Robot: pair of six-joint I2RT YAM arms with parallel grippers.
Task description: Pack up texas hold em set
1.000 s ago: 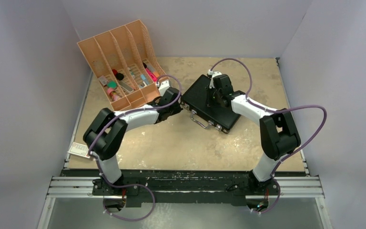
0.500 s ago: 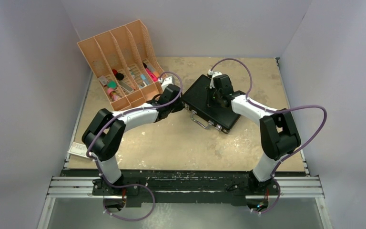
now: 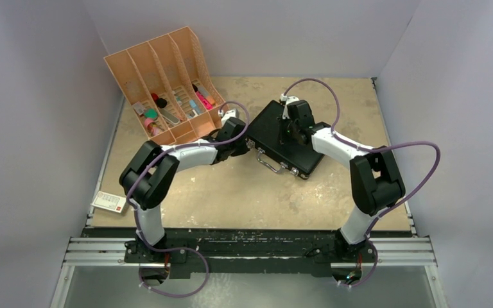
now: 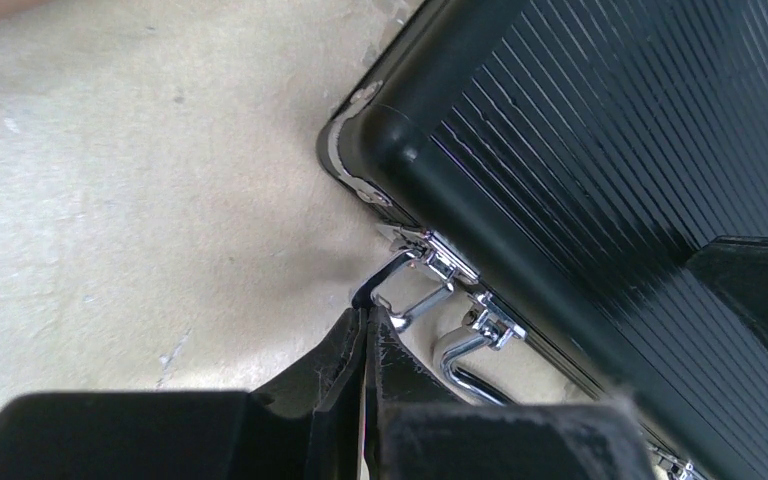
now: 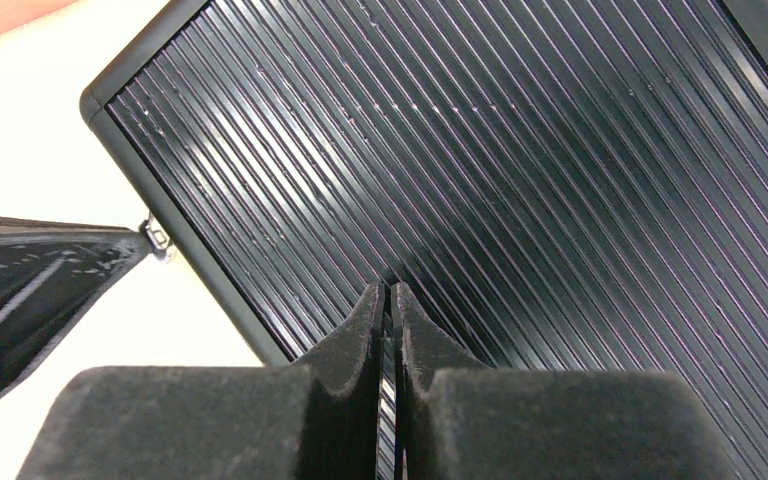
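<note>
The small black briefcase lies closed and flat on the table, its ribbed lid up. Its silver handle and latches face the near side. My left gripper is shut and empty, its tips touching a silver latch near the case's left front corner; the latch hangs open. My right gripper is shut and empty, tips down on the lid. No chips, buttons or cards show.
An orange slotted desk organiser with small items stands at the back left, close to my left wrist. A small white and red card lies at the table's near left edge. Grey walls enclose the table.
My left gripper has moved only slightly, staying near the case's left front corner. The right arm and the case have not moved.
</note>
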